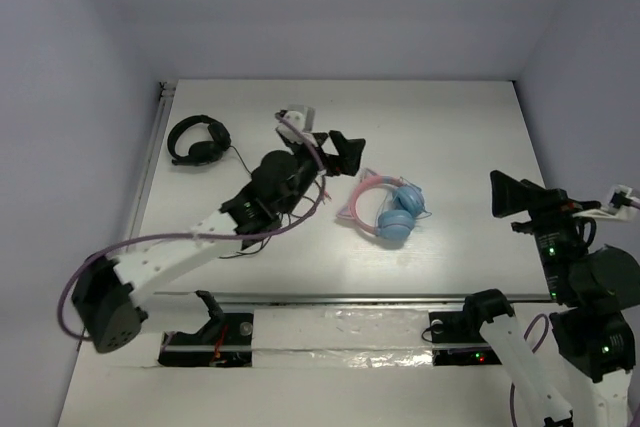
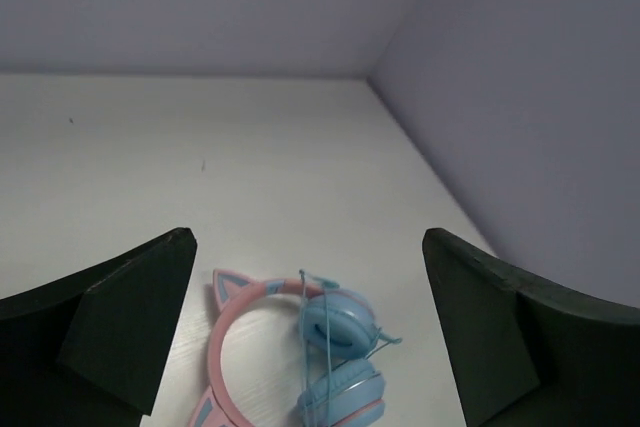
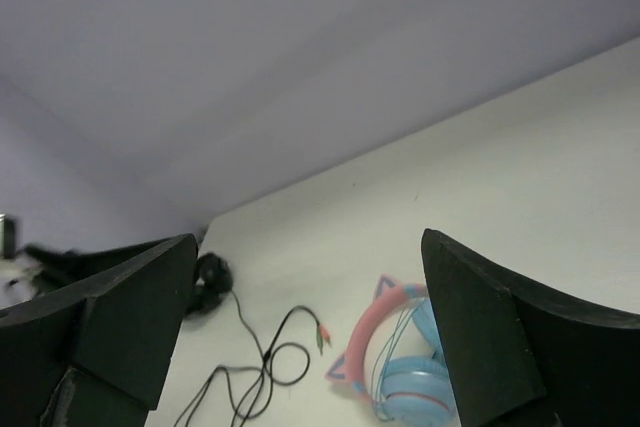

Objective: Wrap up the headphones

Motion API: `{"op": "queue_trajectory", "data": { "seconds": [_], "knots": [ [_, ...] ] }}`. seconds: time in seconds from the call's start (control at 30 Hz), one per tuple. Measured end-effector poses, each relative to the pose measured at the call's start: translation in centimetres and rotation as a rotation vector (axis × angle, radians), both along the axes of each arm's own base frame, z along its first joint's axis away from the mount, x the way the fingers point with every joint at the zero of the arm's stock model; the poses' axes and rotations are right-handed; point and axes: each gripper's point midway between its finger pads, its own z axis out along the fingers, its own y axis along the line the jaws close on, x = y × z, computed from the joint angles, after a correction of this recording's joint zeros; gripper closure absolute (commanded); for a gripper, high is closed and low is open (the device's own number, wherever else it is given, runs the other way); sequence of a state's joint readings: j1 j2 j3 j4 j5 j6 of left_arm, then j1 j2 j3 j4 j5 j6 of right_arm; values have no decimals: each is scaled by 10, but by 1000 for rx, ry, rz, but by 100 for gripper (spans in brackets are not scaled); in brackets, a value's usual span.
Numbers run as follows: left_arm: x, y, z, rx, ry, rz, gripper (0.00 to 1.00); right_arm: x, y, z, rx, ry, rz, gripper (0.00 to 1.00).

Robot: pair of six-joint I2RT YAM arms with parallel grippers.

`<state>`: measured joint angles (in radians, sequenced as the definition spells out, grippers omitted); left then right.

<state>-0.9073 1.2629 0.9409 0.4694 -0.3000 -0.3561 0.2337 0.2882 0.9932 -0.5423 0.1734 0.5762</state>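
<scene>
Top view. Shows the pink-banded, cat-eared over-ear headphones [image 1: 385, 209] with round light blue earcups, lying flat on the white tabletop [image 1: 460, 127] a little right of centre. Places the left gripper [image 1: 350, 154] near them on their far-left side, spread wide and gripping nothing. Puts the right gripper [image 1: 500, 197] well off to the right by the table's edge, likewise gaping and empty. Finds a pair of all-black over-ear headphones [image 1: 198, 139] at the far left, with a thin black cable [image 1: 238, 159] trailing from them under the left arm.

Left wrist view. Frames two dark fingers [image 2: 130, 317] in the lower corners, far apart, with bare table between the tips. Catches the pink-and-blue set at bottom centre, below that gap and touched by neither finger. Has the headband curving on the left with a cat ear [image 2: 228, 287] pointing up-frame, and both earcups folded together on the right. Shows strands of thin light blue cable [image 2: 303, 332] crossing over the earcups.

Right wrist view. Again sets dark fingers [image 3: 500, 327] at both lower corners, wide apart and clasping nothing. Holds the cat-eared set low and right of centre, cut off by the bottom edge and partly hidden behind the right-hand finger. Leaves the black pair beside the left-hand finger, farther off, its cable in loose loops, with the plug ends [image 3: 322, 332] just short of the pink band.
</scene>
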Motion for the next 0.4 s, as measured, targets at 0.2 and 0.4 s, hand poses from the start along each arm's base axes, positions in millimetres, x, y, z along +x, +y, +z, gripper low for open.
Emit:
{"op": "queue_trajectory", "data": {
  "seconds": [0.2,0.4],
  "knots": [
    [-42,68,84,-190,-106,52,1,-27,-27,35,15,-102,-113,0],
    [-67,101,83,-227,-94,51,1,-45,-36,43,40,-159,-137,0]
  ]
}}
